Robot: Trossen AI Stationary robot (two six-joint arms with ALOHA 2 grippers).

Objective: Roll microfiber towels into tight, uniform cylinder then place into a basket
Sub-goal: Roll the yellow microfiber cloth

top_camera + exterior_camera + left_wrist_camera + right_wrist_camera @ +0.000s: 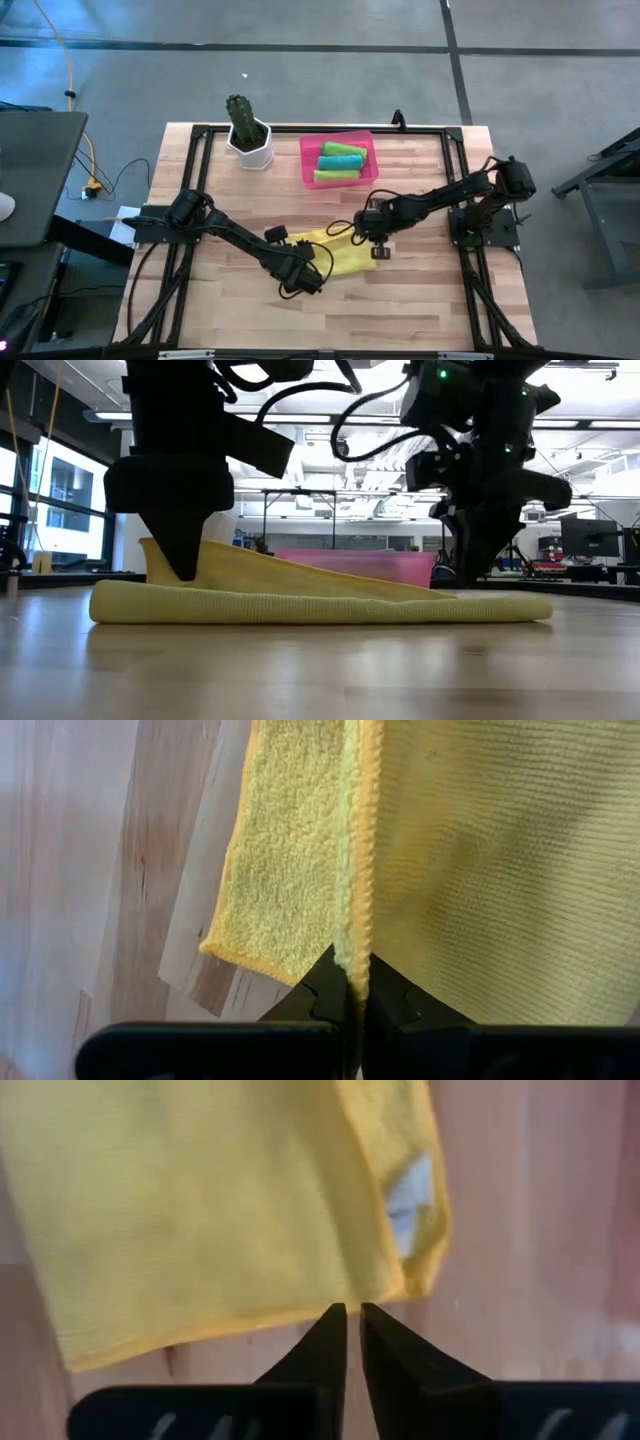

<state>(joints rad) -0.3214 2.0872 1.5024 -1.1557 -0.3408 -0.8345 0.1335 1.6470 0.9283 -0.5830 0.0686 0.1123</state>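
On the near half of the wooden table [420, 290], the left gripper [352, 988] is clamped shut on a raised edge of the yellow towel [335, 252], which lies folded and not yet rolled. Just beyond, the right gripper [347, 1318] hovers at the towel's other edge, its jaws almost together with only a sliver of gap and nothing visibly between them. Three rolled towels [340, 163] already sit in the pink basket [308, 165] at the far side, beside a potted cactus [247, 132]. Rolling this last cloth appears to be starting; next, both edges likely need a firm, even hold.
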